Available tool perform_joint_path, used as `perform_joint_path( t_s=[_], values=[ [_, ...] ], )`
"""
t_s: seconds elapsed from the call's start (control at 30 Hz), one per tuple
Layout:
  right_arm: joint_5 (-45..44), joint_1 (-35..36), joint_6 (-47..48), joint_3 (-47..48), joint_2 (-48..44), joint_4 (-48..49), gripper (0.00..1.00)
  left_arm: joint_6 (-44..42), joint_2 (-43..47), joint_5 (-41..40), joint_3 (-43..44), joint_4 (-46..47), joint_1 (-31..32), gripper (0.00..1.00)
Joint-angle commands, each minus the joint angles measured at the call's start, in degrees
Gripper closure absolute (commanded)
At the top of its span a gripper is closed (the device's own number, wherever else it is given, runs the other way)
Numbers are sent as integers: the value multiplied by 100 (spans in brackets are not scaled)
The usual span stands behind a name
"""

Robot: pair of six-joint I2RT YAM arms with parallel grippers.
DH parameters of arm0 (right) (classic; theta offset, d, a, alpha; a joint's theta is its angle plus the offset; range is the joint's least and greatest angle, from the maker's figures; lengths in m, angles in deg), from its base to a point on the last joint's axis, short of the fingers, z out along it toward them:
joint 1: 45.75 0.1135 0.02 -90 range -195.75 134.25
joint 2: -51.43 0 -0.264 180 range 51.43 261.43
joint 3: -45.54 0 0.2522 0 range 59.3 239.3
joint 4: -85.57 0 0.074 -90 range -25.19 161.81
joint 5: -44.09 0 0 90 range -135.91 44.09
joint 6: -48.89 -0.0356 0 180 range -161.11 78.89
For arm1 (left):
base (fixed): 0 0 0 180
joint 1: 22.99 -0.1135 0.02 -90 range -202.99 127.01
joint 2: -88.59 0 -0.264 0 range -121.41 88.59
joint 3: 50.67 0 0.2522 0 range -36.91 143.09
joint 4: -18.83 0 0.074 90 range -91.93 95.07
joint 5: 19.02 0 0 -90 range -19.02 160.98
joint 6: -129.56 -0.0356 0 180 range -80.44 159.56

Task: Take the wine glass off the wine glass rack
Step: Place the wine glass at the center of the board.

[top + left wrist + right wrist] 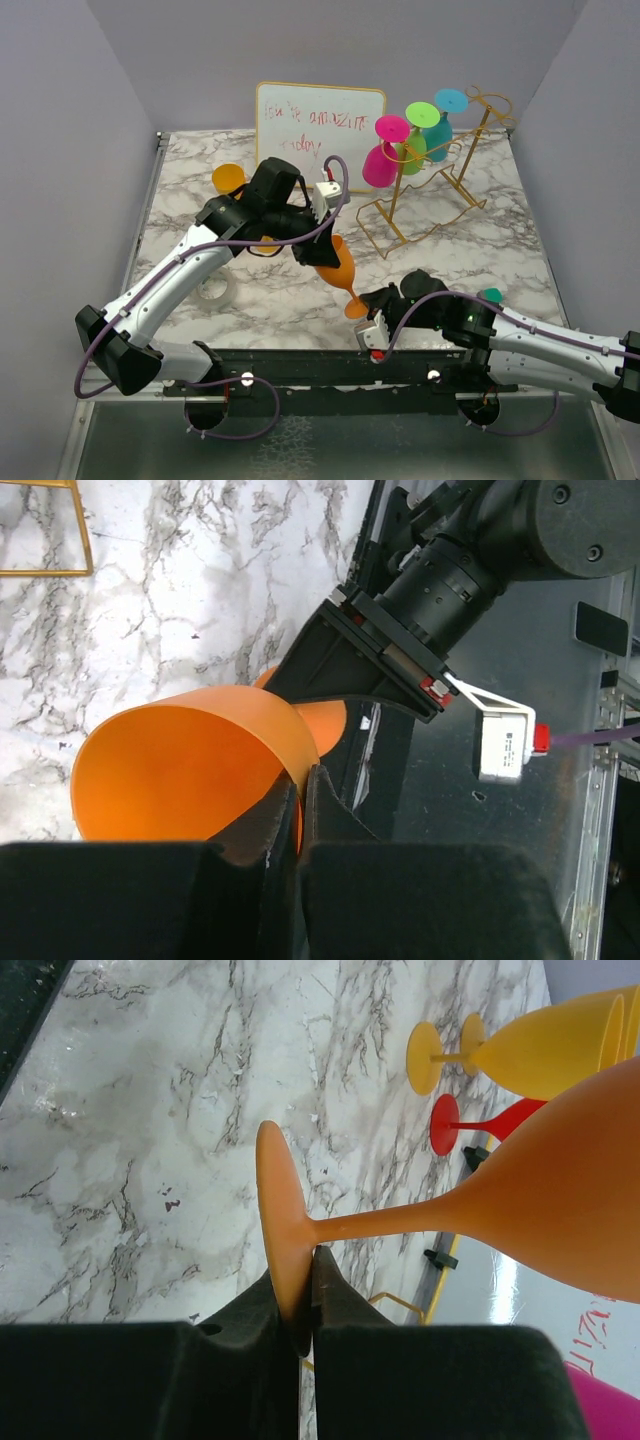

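Orange plastic wine glass (338,268) hangs tilted near-centre, off the gold wire rack (474,150) at far right, b/c left gripper (300,800) is clamped on its bowl rim & right gripper (300,1300) on its foot, prob. a handover.

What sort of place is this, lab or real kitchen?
Probably a lab test cell: plain walls box in a marble-pattern tabletop, and a dry-erase board stands at the back.

Bright, even, diffuse light from above; soft faint shadows on the worktop (500,265). Top view sharp; wrist views' dark near foreground slightly soft.
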Motion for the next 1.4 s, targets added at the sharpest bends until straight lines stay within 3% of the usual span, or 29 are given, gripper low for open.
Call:
perform_joint_path(
  t_s=[0.0,0.3,0.53,0.7,0.8,0.9,1.1,1.37],
  values=[
    [-339,-4,-109,-38,-90,341,89,-33,-54,192,-12,-246,149,100],
    [-322,0,-134,-75,-150,349,78,37,58,-348,73,-244,165,100],
    [-191,2,-316,-124,-392,286,61,114,131,-806,75,-251,165,100],
    [-62,-3,-638,-183,-682,279,56,194,256,-1583,97,-337,168,100],
    [-100,1,-1187,-66,-831,216,52,454,410,-2441,98,-513,170,100],
    [-226,-4,-1812,59,-975,197,51,595,559,-2726,52,-659,169,100],
    [-853,-1,-3778,349,-1116,562,42,1259,804,-4047,-30,-1015,169,100],
    [-2298,-4,-6307,824,-1046,437,37,1769,1238,-5729,56,-1478,167,100]
  ],
)
